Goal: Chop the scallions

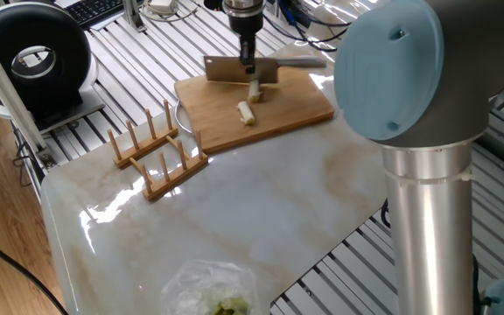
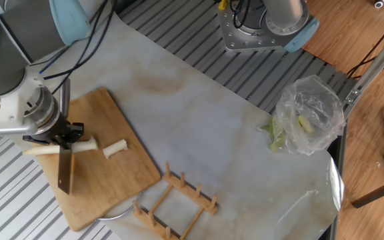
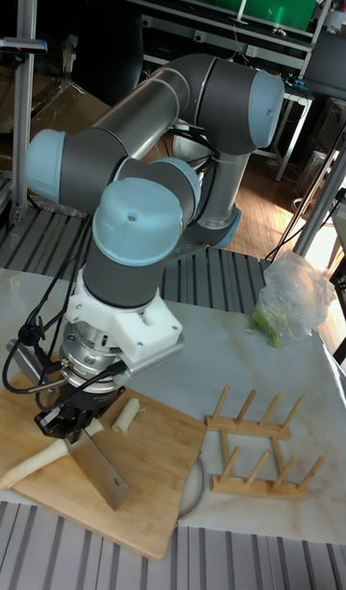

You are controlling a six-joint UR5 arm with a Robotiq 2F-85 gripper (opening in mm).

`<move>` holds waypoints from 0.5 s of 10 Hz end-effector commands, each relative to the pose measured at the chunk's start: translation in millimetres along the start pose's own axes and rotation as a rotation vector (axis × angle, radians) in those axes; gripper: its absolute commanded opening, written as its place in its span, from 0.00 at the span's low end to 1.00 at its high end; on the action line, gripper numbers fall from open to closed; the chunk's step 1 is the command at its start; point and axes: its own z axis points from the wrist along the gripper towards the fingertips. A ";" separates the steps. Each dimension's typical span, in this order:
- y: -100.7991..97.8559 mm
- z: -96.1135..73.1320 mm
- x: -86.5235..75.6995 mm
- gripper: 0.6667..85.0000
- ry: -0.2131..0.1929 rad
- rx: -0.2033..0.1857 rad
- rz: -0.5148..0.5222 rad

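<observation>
Lower left of the tall view, pincer [image 3: 69, 423] clenched on cleaver [image 3: 99, 467], blade over bamboo board [image 3: 144, 499] on desk [image 3: 221, 359], cut scallions [image 3: 126, 414] just beside, wooden rack [image 3: 252, 455] right, plastic bag [image 3: 293, 302] farther back.

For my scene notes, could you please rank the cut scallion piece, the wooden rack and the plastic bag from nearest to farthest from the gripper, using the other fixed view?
From the gripper:
1. Scallion piece, beside it on the board.
2. Rack, on the marble just past the board's corner.
3. Bag, at the table's opposite end.
</observation>
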 end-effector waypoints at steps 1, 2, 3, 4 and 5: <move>-0.2 -0.1 0.0 0.01 -0.021 -0.018 -0.004; 4.6 -4.6 1.3 0.01 -0.017 -0.030 0.003; 9.3 -10.3 2.1 0.01 -0.017 -0.041 0.006; 15.6 -15.3 3.0 0.01 -0.017 -0.053 0.012; 22.5 -16.8 3.4 0.01 -0.019 -0.062 0.021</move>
